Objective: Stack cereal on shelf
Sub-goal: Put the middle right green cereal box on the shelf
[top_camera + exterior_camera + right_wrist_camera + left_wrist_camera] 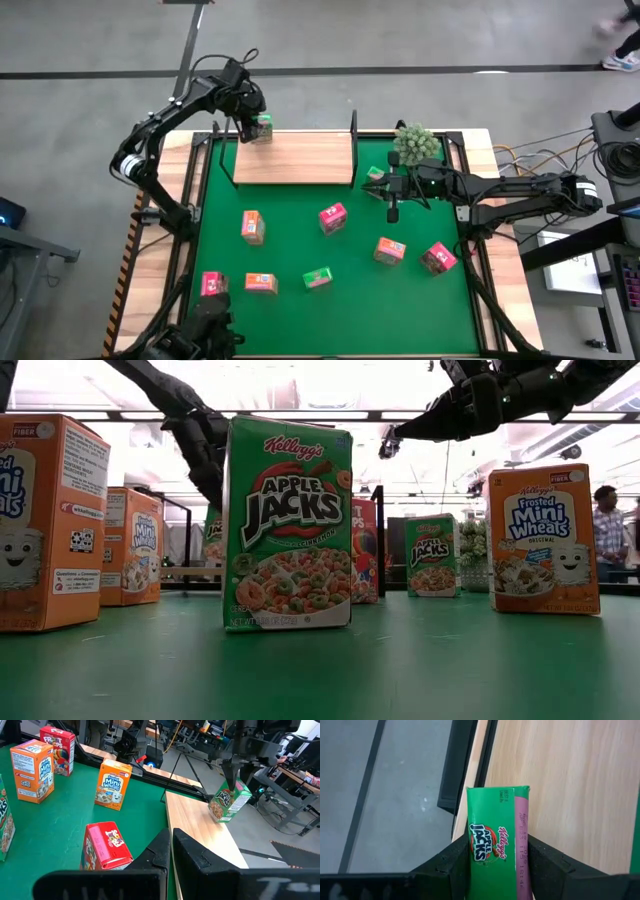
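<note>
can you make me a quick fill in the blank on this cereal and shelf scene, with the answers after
1. The left gripper is shut on a ____ cereal box printed Apple Jacks.
2. That box hangs over the far left corner of the wooden ____.
3. The right gripper, near the bushy plant, holds ____.
4. In the low view, the box nearest the camera stands ____ on the green mat.

Missing words: green; shelf; nothing; upright
</note>
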{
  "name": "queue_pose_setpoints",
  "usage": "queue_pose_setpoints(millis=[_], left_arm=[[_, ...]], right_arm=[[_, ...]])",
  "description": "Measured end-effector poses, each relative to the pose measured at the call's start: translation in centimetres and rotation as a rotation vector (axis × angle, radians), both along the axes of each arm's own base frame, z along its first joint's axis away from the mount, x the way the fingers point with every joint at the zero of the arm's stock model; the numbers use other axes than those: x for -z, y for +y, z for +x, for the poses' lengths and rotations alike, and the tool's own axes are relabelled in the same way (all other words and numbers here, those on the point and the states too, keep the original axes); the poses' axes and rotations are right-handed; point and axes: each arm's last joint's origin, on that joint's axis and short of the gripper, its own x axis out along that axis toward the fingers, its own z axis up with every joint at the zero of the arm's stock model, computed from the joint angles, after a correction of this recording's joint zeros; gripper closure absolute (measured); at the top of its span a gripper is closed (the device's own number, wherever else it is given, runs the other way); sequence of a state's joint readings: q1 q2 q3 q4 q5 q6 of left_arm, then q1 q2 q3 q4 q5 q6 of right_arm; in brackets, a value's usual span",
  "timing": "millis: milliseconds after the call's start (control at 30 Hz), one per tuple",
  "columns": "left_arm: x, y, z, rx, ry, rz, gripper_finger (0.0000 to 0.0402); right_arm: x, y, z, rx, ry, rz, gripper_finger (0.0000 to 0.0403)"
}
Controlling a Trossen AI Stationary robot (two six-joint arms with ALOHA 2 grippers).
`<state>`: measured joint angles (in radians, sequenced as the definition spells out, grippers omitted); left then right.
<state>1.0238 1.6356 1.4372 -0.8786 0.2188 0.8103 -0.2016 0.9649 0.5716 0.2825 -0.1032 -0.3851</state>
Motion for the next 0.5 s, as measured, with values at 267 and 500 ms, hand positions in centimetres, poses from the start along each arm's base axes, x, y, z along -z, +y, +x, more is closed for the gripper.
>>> queue_pose_setpoints(millis=[267,500], left_arm=[[0.51,0.05,-0.04,-0.001,0.000,0.000,0.0251],[0.94,0.03,-0.07,0.010,0.007,0.002,0.0251]], right_arm=[[0.00,0.00,0.00,0.000,0.000,0.000,0.0390],[-0.01,0.00,0.00,0.000,-0.001,-0.001,0.0390]])
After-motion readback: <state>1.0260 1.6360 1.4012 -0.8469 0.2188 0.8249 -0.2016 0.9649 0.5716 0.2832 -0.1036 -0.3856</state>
